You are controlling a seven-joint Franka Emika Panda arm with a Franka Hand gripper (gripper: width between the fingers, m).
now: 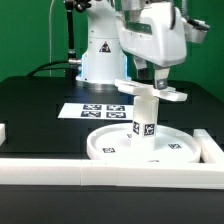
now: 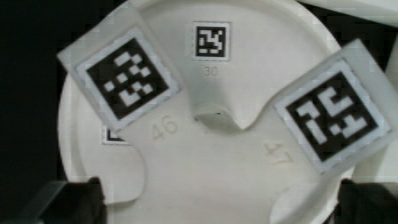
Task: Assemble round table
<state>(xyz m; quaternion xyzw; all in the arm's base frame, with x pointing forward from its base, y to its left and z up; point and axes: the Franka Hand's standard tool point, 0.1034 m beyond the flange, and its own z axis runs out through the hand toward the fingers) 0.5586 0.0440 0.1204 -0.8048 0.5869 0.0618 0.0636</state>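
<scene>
The large rimmed round disc (image 1: 170,150) lies flat near the table's front. A short thick cylinder leg (image 1: 146,118) stands upright on its middle, a tag on its side. The flat cross-shaped piece (image 1: 152,93) rests on top of the leg. My gripper (image 1: 150,82) hangs straight over that piece, open, its fingers wide apart and closed on nothing. In the wrist view the cross-shaped piece (image 2: 214,130) fills the picture with tagged arms. Between the dark fingertips (image 2: 68,200), spread to the picture's edges, my gripper (image 2: 217,200) shows only white plastic.
The marker board (image 1: 95,110) lies flat on the black table behind the disc. White border rails run along the front (image 1: 100,172), at the exterior view's right (image 1: 209,148) and at its left edge (image 1: 3,131). The arm's base (image 1: 100,55) stands at the back.
</scene>
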